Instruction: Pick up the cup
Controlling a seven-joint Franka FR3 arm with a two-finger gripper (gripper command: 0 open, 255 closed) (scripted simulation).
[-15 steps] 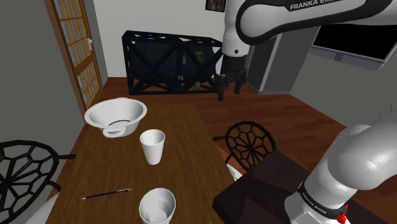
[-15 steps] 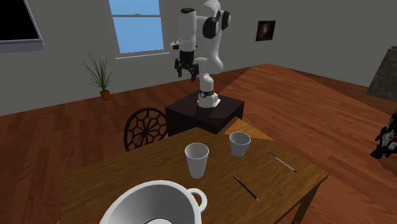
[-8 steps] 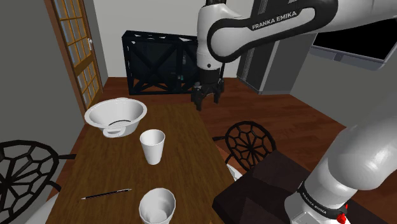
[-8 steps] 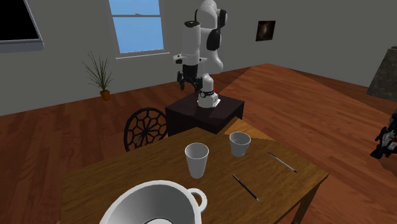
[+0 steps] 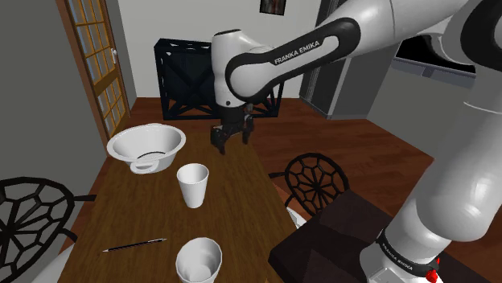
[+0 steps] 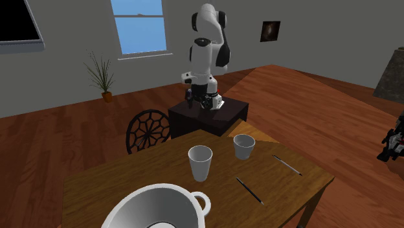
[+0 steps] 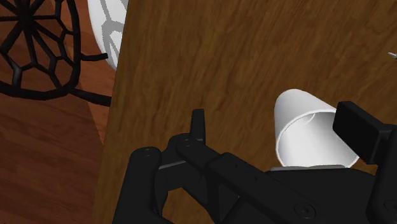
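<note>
My pincer (image 5: 230,141) hangs wide open, empty — the cup (image 5: 193,185) stands upright below it, off toward one finger, not between them.

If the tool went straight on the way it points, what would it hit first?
Probably the wooden table, just beside the tall white cup, though it might clip the cup's rim; depth is unclear.

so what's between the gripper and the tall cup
Nothing but bare wooden table. In the shoulder view the open gripper hangs above the tabletop, apart from the tall cup, with no object in the stretch between them.
</note>
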